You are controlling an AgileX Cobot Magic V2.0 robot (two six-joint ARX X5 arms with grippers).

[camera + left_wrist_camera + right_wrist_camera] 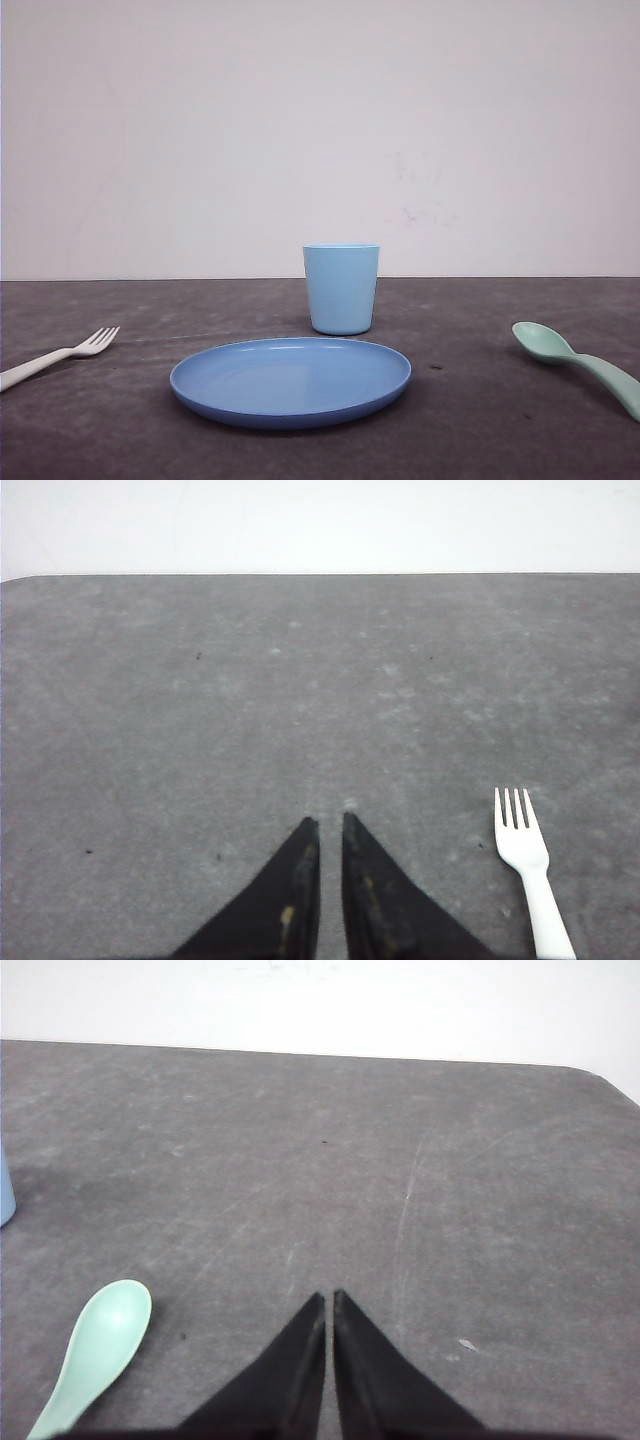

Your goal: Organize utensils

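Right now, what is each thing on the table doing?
Small white plastic fork: lying flat, untouched.
Pale mint-green plastic spoon: lying flat, bowl up, untouched.
Light blue cup: upright.
Blue round plate: flat, nothing on it.
Left gripper: shut, empty.
Right gripper: shut, empty.

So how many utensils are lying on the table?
2. A white fork lies at the table's left edge, and a green spoon at the right, either side of the plate.
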